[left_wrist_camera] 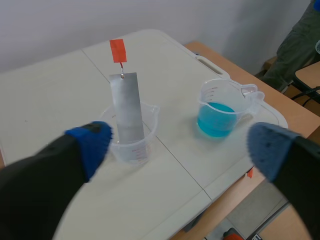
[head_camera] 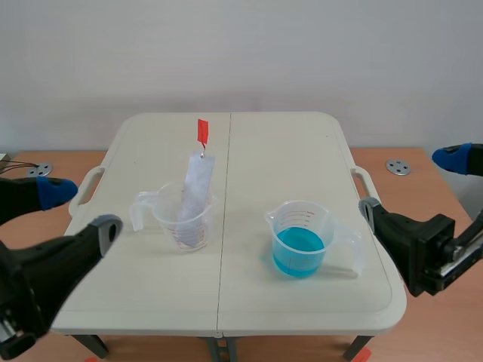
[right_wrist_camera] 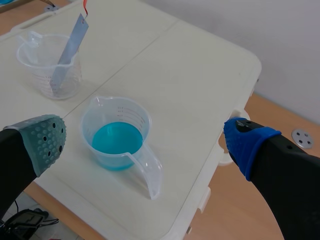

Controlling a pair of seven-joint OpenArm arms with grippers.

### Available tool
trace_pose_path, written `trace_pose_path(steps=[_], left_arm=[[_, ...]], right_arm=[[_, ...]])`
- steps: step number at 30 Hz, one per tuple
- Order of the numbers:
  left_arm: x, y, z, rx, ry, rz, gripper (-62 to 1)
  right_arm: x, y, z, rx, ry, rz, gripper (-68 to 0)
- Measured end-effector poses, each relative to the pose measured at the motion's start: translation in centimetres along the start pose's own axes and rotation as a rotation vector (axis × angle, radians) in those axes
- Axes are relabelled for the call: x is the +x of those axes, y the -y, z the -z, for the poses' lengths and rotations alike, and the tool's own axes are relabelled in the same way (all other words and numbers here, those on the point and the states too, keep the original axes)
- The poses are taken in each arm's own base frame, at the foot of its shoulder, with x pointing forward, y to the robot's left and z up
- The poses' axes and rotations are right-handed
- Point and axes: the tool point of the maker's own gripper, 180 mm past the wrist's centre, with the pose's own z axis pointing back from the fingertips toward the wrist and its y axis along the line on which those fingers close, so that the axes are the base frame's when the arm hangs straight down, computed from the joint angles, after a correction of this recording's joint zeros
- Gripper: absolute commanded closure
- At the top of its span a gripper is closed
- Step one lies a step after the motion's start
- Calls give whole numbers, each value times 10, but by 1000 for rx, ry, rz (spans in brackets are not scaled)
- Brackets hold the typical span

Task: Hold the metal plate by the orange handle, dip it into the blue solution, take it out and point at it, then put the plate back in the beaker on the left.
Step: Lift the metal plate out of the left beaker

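The left claw [left_wrist_camera: 180, 147] is partly open and empty. The metal plate [left_wrist_camera: 128, 107] is seen just ahead of it, leaning in the beaker [left_wrist_camera: 132, 147]. It looks thin, stiff and light, maybe slippery, so the small orange handle [left_wrist_camera: 118, 50] on top should be pinched gently. The right claw [right_wrist_camera: 145, 142] is open too, with the blue solution [right_wrist_camera: 114, 140] ahead.

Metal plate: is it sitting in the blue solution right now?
No, the metal plate stands leaning in the clear beaker, apart from the blue solution in the other beaker.
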Motion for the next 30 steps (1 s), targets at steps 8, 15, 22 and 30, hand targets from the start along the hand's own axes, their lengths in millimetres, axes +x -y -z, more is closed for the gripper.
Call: trace_pose_path(steps=[8,15,22,30], left_arm=[[-8,0,0,-2,-46,1,-23],[-30,-3,-19,27,-151,5,-23],[-61,-8,-62,81,-310,-19,-23],[-89,11,-102,76,-463,-86,-23]], right_arm=[[17,-14,34,68,47,-7,-663],[18,-16,71,104,80,10,-663],[18,-18,109,102,93,80,-663],[23,-35,151,157,106,125,-663]])
